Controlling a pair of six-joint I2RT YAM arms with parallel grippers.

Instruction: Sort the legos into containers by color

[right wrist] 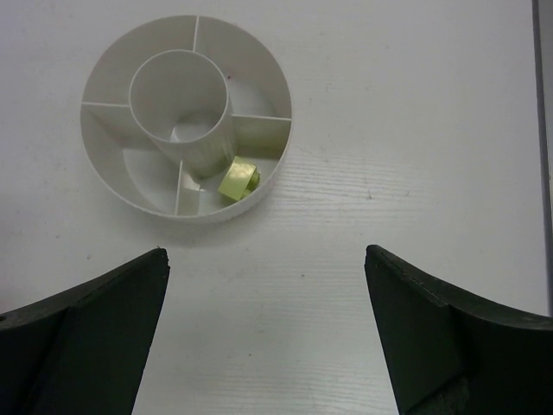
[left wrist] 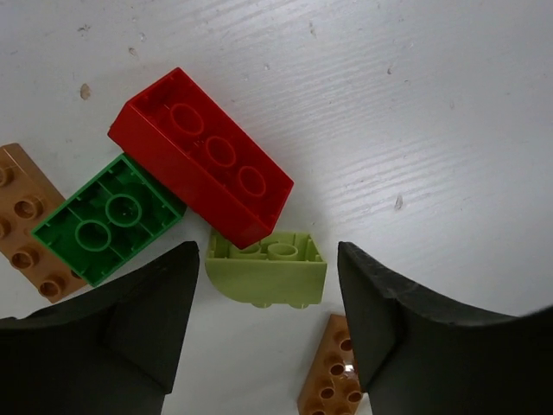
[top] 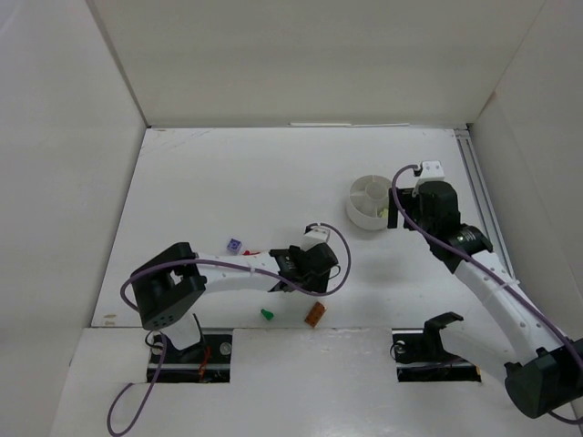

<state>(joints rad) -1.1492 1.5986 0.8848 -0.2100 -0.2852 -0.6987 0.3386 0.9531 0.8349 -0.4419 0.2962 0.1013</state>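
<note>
With the left claw (left wrist: 268,259) spread astride the lime brick (left wrist: 266,278) on the tabletop (left wrist: 432,130), not yet touching it, the pinch should close squarely without dragging the red brick (left wrist: 200,156) lying against its far edge; the right claw (right wrist: 266,255) hangs spread near the dish (right wrist: 259,78).

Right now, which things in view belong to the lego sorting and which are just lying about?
Job: red lego, green lego, loose pale yellow lego, brown legos, purple lego, divided white dish, sorted pale yellow lego inside it.
Just there: purple cables, side rail.
</note>
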